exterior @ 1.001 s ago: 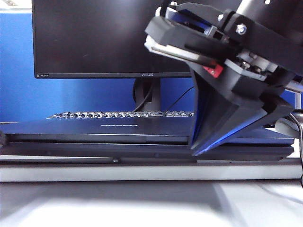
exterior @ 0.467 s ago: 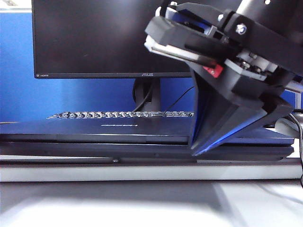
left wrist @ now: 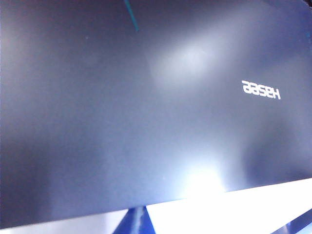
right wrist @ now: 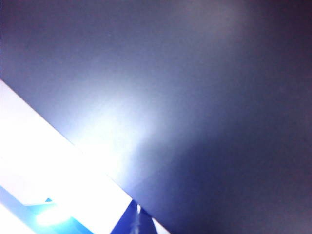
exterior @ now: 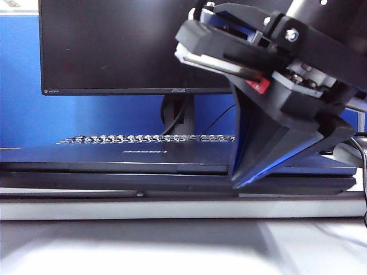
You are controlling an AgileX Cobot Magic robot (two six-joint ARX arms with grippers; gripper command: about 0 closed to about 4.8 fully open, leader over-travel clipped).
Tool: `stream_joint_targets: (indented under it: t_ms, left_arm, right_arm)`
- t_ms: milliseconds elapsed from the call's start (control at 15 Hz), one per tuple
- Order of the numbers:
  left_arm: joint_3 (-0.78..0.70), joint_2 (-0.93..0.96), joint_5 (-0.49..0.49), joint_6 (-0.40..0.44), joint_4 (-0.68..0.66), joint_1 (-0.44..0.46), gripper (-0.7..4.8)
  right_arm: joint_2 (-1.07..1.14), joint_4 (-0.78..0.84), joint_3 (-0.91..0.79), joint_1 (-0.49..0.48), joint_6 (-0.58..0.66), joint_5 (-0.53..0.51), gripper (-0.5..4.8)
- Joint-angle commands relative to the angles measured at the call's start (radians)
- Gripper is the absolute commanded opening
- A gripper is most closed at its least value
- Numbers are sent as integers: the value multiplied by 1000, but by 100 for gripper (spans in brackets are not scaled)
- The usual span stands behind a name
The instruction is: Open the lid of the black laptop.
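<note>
The black monitor (exterior: pixel 114 46) is seen filling the back of the exterior view, behind and above the right gripper (exterior: pixel 238 182), with a blue wall behind it. A pale table (exterior: pixel 172 240) is spread below the gripper, nearer the camera.

The black laptop (exterior: pixel 86 172) is laid flat across the table under the right gripper, its front edge turned to the camera. The lid (exterior: pixel 114 156) is seen lying down on the base, with only a thin seam showing between them; its pale logo (exterior: pixel 144 152) is placed to the side of the gripper, toward the middle of the lid. A separate keyboard (exterior: pixel 143 138) is set behind the lid, between laptop and monitor stand.

The right gripper is held at the laptop's front edge, its dark wedge-shaped finger (exterior: pixel 275 143) brought down so that the tip sits at the seam between lid and base. Its jaws are closed, with nothing between them. In the right wrist view the lid (right wrist: pixel 195 97) is seen very close, with a blue finger tip (right wrist: pixel 136 217) at its edge.

The left gripper is not seen in the exterior view. In the left wrist view the lid (left wrist: pixel 122 122) and its logo (left wrist: pixel 262 90) are seen close, with a blue finger tip (left wrist: pixel 134 222) at the lid's edge; its jaws are closed.
</note>
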Motion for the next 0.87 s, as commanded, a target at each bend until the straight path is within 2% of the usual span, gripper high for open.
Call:
stream_joint_targets:
  t_ms: [67,867]
  left_arm:
    - [4,-1,-35,12,69,1,-5]
    - [4,-1,-72,42,158,1,-5]
  right_arm:
    - [-1,50,4,-26,-4,66,-4]
    - [-2,121,5,-53,-39,66,-5]
